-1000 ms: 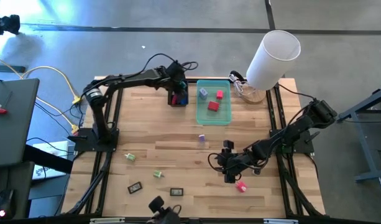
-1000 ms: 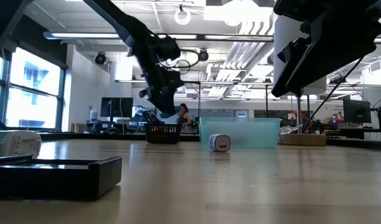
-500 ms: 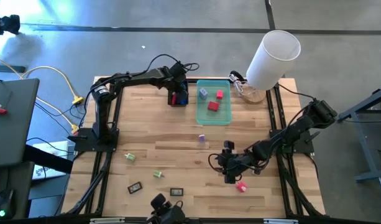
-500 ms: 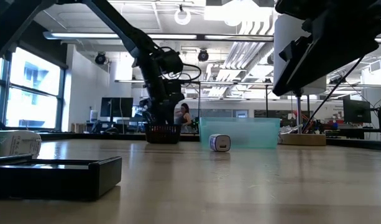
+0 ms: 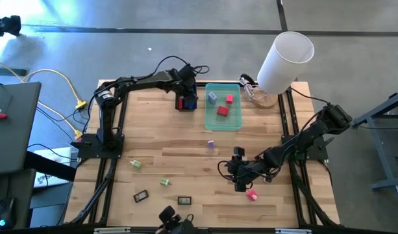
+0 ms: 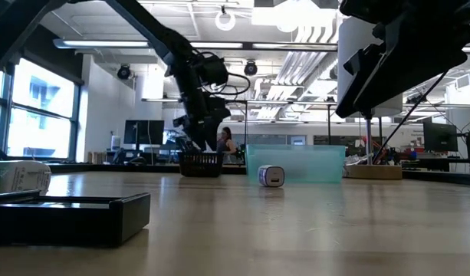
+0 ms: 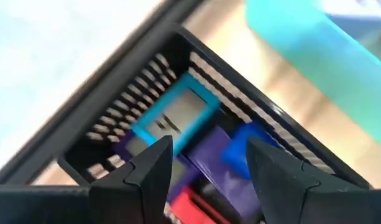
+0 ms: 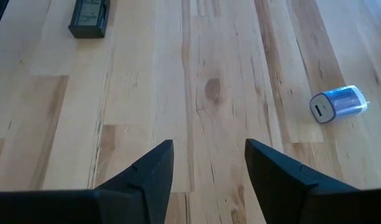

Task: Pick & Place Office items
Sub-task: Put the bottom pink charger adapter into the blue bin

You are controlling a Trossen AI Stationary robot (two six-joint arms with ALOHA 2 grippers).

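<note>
Small office items lie scattered on the wooden table: a purple-and-white piece (image 5: 210, 144), two green ones (image 5: 135, 164) (image 5: 165, 182), two black ones (image 5: 141, 195) (image 5: 184, 201) and a pink one (image 5: 252, 194). Red and blue pieces lie in the teal tray (image 5: 234, 123). The black basket (image 5: 186, 104) holds a teal-framed piece (image 7: 178, 118) and purple, blue and red pieces. My left gripper (image 7: 209, 146) hovers open just above that basket. My right gripper (image 8: 209, 149) hangs open over bare wood near the pink piece.
A tall white cylinder (image 5: 286, 57) stands at the far right corner next to the teal tray. Cables run past the table's left edge. In the low view, a black piece (image 6: 66, 216) lies close to the near edge. Bare wood stretches across the table's middle.
My left arm has leaned a little farther and lower over the black basket. The right arm has kept still, and the loose items lie where they were.
</note>
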